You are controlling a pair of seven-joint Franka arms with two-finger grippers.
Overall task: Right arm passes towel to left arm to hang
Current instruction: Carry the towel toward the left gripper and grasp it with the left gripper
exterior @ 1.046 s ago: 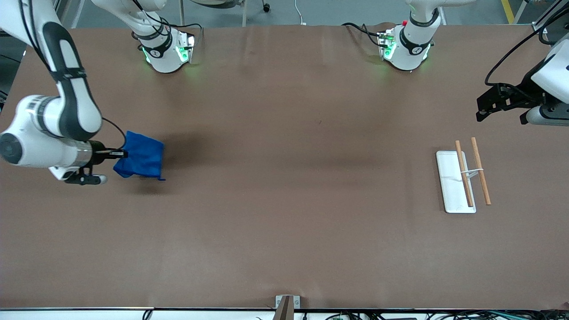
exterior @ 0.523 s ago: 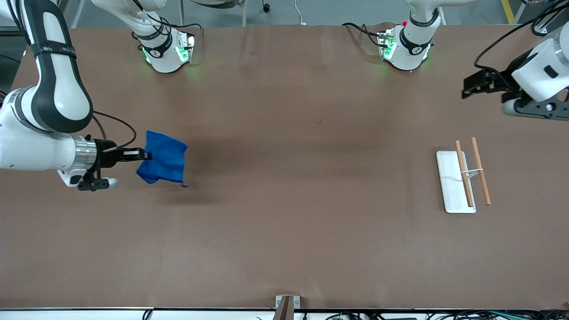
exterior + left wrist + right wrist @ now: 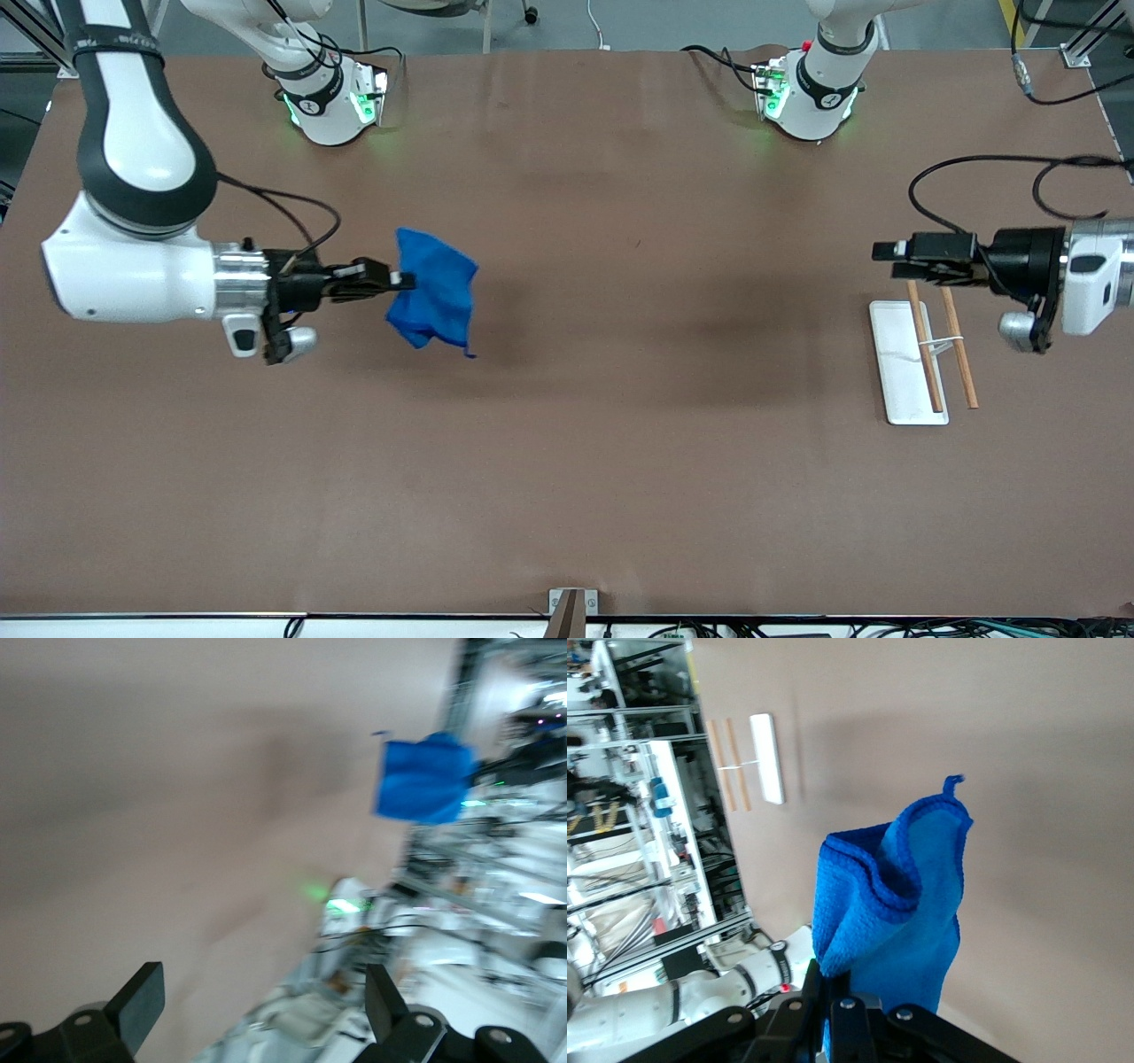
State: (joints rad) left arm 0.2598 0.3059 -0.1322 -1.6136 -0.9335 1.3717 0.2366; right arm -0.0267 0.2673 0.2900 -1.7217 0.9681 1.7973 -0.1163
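Cloth this soft and light, our small bright-blue towel (image 3: pixel 432 291) droops from the clamped right hand (image 3: pixel 400 281) over the brown counter (image 3: pixel 567 461), so we judge its free hanging edge the place for the left hand (image 3: pixel 888 252), fingers spread apart over the white-based wooden rack (image 3: pixel 921 359), to take hold.

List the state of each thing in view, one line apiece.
towel: bunched, hanging in the air from the right gripper, off the table.
right gripper: shut on the towel's edge, over the table toward the right arm's end.
left gripper: open, empty, pointing toward the towel, over the rack.
rack: white base flat on the table, two wooden rods above it, nothing hung.
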